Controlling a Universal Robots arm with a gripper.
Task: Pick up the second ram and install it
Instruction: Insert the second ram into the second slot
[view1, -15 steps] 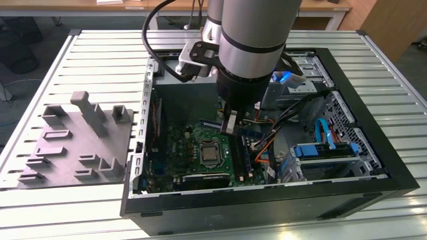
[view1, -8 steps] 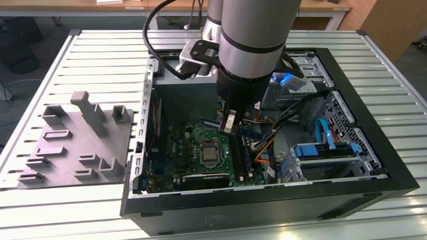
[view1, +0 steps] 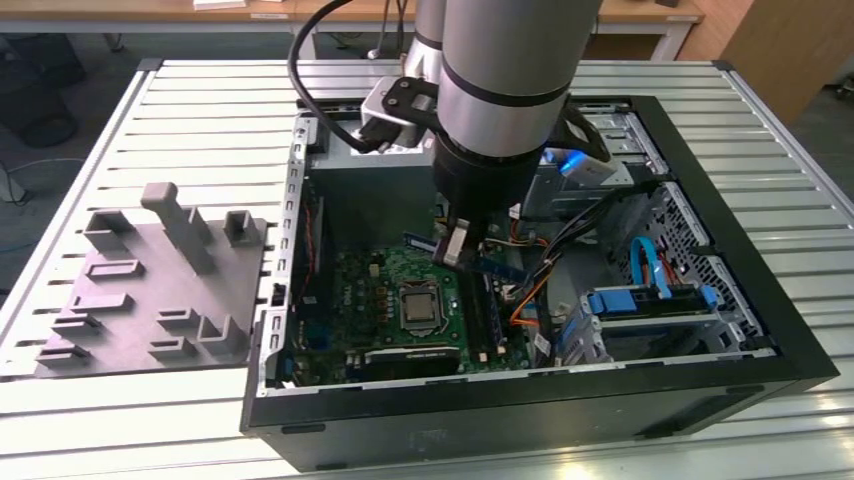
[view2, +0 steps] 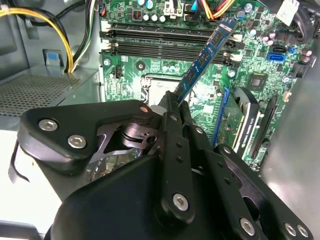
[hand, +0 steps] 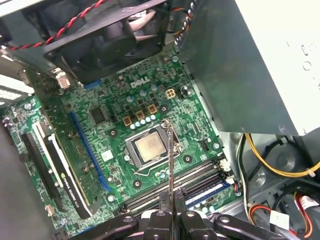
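The second ram (view2: 206, 54) is a thin bluish-green strip with dark chips, clamped between my gripper's (view2: 176, 102) fingers. It slants out over the green motherboard (view2: 150, 70), and in this picture its far end overlaps the black memory slots (view2: 160, 42). In the first wrist view the ram (hand: 170, 155) shows edge-on as a thin line rising from the gripper (hand: 171, 194), with the memory slots (hand: 165, 187) close by. In the exterior view the gripper (view1: 455, 250) hangs inside the open computer case (view1: 747, 250) with the ram (view1: 501, 268) just above the board.
A gray moulded holder tray (view1: 147, 290) with upright posts lies on the slatted table at the exterior view's left. Inside the case are the processor socket (view1: 420, 305), a power supply box (hand: 260, 65), a fan (hand: 110, 40), an expansion card (hand: 60, 165) and loose cables (view1: 587, 230).
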